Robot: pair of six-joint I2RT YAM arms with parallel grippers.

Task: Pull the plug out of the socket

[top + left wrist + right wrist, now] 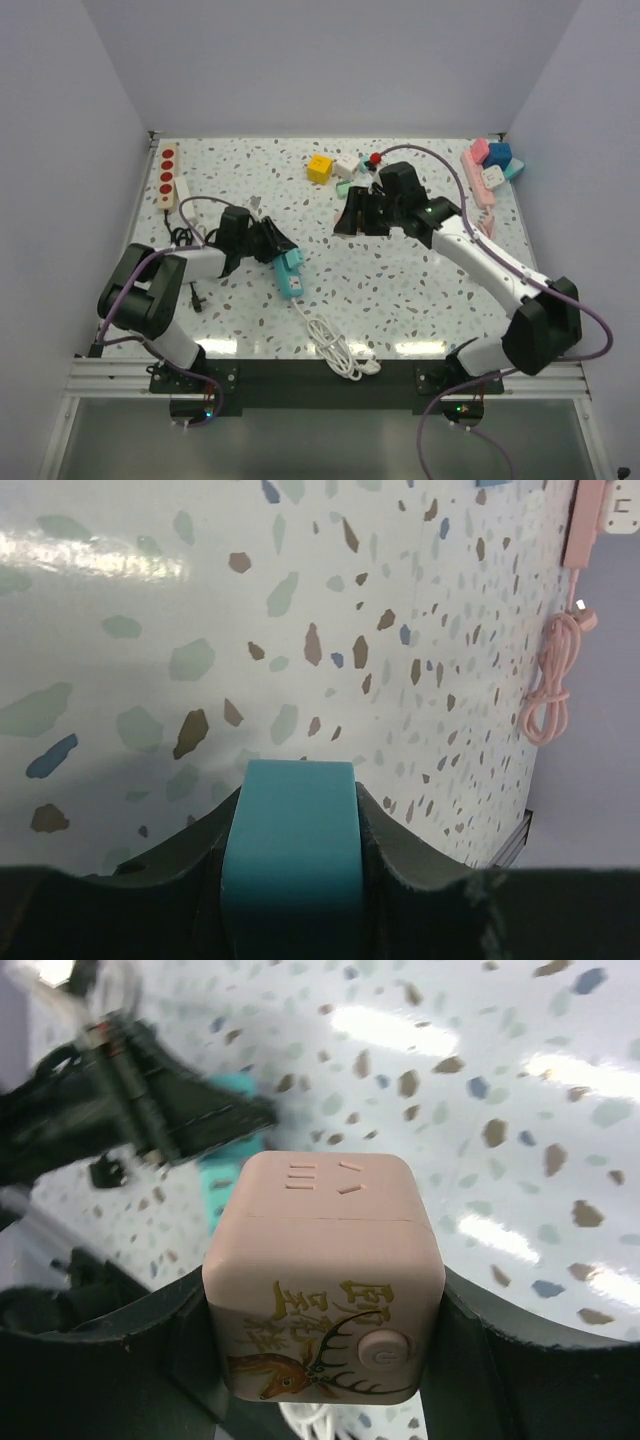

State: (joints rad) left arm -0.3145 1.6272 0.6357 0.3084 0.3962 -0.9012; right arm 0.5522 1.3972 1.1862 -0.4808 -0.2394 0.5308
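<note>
inside the left hand (298, 798), teal socket (292, 865)

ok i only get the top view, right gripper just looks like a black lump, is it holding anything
Observer: Yes. The right wrist view shows the right gripper clamped on a pink cube with a deer drawing on its side and socket slots on top.
Operator: and the left one, is it really on the teal strip or just next to it
Observer: On it. In the left wrist view the teal power strip sits squeezed between the fingers of the left gripper.
</note>
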